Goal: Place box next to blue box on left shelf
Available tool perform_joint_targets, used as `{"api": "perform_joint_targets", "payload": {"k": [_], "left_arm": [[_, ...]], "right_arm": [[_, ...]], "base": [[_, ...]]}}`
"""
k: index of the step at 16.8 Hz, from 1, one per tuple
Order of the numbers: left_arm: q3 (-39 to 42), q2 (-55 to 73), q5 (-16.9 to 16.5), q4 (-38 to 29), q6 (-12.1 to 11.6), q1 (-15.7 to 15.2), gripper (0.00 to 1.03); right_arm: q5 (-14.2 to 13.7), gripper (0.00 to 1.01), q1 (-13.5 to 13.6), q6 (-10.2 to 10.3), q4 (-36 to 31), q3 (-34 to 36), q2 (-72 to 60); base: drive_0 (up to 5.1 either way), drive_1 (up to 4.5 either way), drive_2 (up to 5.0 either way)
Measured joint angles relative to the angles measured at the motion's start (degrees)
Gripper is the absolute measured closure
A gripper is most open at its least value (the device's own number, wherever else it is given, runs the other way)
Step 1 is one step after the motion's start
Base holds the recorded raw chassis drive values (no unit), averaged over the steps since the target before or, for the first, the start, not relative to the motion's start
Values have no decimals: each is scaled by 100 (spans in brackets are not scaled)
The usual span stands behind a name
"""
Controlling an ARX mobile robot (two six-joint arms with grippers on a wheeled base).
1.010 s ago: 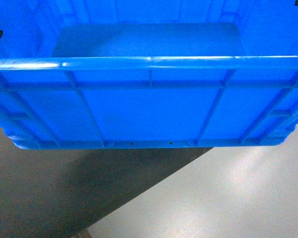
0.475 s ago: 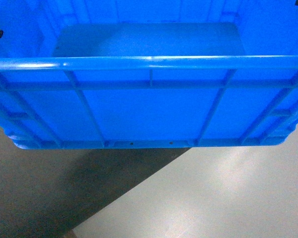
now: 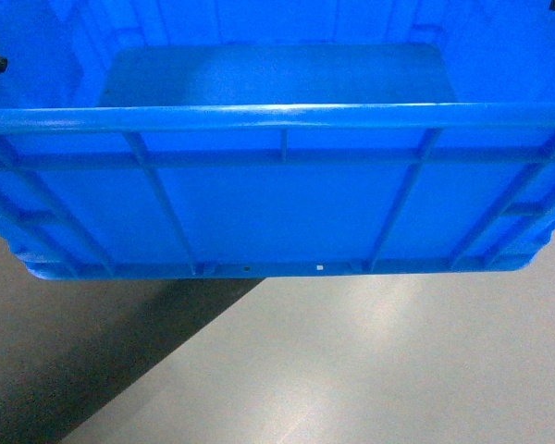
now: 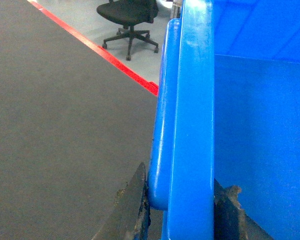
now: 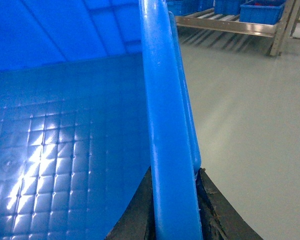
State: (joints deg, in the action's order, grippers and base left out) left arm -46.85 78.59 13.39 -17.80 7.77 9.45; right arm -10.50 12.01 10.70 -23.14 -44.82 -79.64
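Both grippers were clamped on the box (image 3: 277, 203), one at each end wall, and I had it lifted clear of the floor (image 3: 370, 370). From the head camera the crate filled the upper part of the view: its thick near rim ran straight across, the ribbed near wall hung below it, and the smooth inner floor showed beyond. A dark shadow lay on the grey floor under its left half. Only slivers of dark gripper metal showed at the far left and far right edges of that view.

On the left wrist camera I saw the left gripper (image 4: 182, 210) with one dark, worn finger (image 4: 132, 210) outside the rim and the other inside the wall, both pressed against the blue plastic, so its jaws were closed on the rim. Beyond it ran a red floor line (image 4: 110, 57), and a black office chair (image 4: 130, 15) stood past that line.

On the right wrist camera the right gripper (image 5: 175, 210) pinched the opposite rim the same way, a finger on each side and touching it. Farther off, at the top of that view, I could see the left shelf (image 5: 225, 22), a steel-framed rack, with another blue box (image 5: 262, 10) sitting on it. The carried crate was well apart from that rack.
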Motion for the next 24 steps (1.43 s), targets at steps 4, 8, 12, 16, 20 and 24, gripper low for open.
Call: {"api": "perform_joint_targets", "payload": {"k": [4, 8, 12, 16, 20, 24], "left_arm": [[-7, 0, 31, -9, -24, -13, 84], [-4, 0, 33, 11, -24, -17, 84], [-4, 0, 33, 13, -24, -17, 84], [-4, 0, 35, 13, -24, -20, 84], [-4, -2, 35, 9, -24, -17, 84], [-4, -2, 35, 11, -24, -17, 84]], "right_arm": [[225, 94, 2, -39, -15, 7, 11], [232, 94, 4, -68, -7, 9, 24], [232, 94, 2, -70, -4, 9, 26], [232, 94, 4, -70, -7, 9, 26], [232, 94, 4, -72, -7, 9, 31], [236, 94, 4, -74, -11, 9, 31]], "base": [[-142, -142, -142], [-147, -147, -147], [-136, -136, -136], [-156, -156, -156], [-137, -137, -137], [-160, -160, -160]]}}
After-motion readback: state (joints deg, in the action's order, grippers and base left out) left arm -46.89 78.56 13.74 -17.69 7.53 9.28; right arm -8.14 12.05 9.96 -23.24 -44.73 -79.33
